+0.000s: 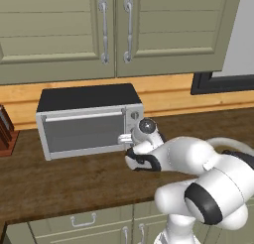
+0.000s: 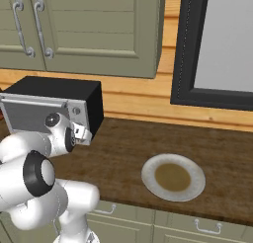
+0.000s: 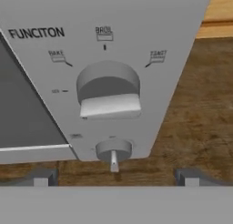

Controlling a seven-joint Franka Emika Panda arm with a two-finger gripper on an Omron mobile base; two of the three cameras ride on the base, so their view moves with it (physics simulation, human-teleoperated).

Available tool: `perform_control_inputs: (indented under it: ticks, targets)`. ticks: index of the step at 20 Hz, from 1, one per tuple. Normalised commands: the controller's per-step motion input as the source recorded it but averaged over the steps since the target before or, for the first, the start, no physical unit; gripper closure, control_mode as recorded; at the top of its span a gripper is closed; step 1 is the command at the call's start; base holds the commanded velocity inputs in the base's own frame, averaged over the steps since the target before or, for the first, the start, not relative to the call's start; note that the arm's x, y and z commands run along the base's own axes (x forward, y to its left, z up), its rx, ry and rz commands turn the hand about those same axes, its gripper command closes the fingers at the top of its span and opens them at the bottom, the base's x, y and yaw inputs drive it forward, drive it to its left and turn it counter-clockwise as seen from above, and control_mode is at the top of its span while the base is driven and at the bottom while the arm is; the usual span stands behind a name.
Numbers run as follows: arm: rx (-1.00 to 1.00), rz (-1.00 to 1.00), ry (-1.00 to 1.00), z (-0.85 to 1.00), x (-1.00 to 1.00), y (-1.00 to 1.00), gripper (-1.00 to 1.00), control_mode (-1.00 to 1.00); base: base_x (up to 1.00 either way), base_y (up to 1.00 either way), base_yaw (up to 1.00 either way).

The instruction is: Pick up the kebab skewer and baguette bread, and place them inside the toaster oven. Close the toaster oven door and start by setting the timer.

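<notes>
Toaster oven [image 1: 89, 120] sits at the back of the counter [image 1: 64, 181], door [image 1: 83, 132] already shut, so it's timer time imo. Gripper [image 3: 116, 181] is spread wide right at the knob panel, facing the function knob [image 3: 108, 92] w/ a smaller knob [image 3: 113, 151] below. Center fingers on the timer knob before squeezing, then twist slow.

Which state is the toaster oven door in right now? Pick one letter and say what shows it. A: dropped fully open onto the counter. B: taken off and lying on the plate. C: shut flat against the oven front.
C: in the left base view the toaster oven door stands upright, flush in the front of the toaster oven, with its bar handle along the top edge; the open tool faces the knob panel.
</notes>
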Motion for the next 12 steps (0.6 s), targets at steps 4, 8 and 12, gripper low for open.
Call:
perform_control_inputs:
  ticks: [4,8,12]
  targets:
    - [0.00,0.00,0.00,-0.25,0.21,0.01,-1.00,-1.00,0.00,0.00,0.00]
    - [0.00,0.00,0.00,-0.12,0.09,0.00,-1.00,-1.00,0.00,0.00,0.00]
    - [0.00,0.00,0.01,-0.03,0.00,0.00,-1.00,-1.00,0.00,0.00,0.00]
